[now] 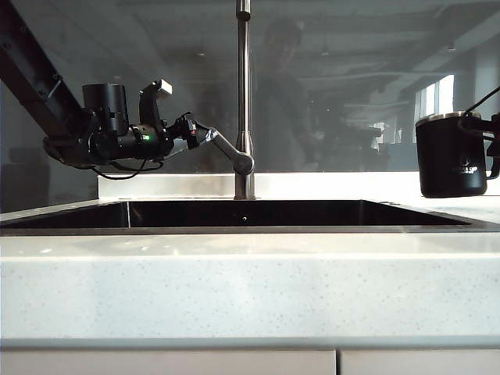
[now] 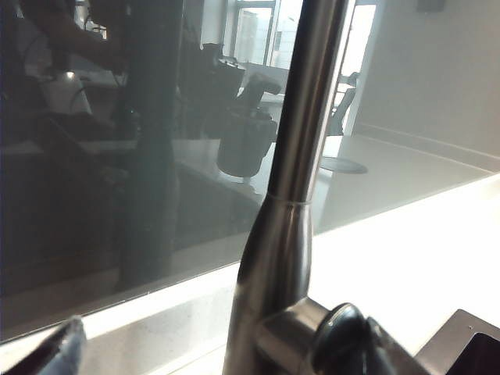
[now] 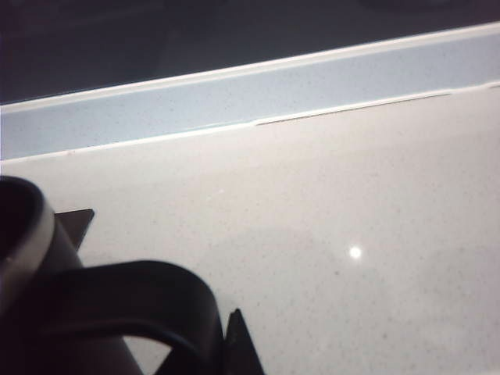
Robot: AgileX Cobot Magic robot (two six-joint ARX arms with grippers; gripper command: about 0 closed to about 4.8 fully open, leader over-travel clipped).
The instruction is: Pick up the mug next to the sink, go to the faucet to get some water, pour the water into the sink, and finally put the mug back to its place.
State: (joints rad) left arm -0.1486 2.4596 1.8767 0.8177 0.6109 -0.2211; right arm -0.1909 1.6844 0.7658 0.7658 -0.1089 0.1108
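Observation:
The black mug (image 1: 449, 156) with its steel rim is upright at the far right, beside the sink (image 1: 250, 230); whether it touches the counter I cannot tell. My right gripper (image 1: 492, 129) is shut on its handle (image 3: 141, 301); in the right wrist view the mug's rim (image 3: 27, 226) and one dark fingertip (image 3: 238, 348) show. The steel faucet (image 1: 244, 94) rises behind the sink. My left gripper (image 1: 199, 131) stands open at the faucet's lever (image 1: 226, 148), its fingers (image 2: 55, 351) wide apart on either side of the lever's end.
The white speckled counter (image 1: 250, 289) runs around the sink and under the mug (image 3: 351, 195). A dark glass wall (image 1: 351, 94) with a low white ledge (image 1: 172, 184) stands close behind the faucet. The left arm (image 1: 31, 70) slants down from the upper left.

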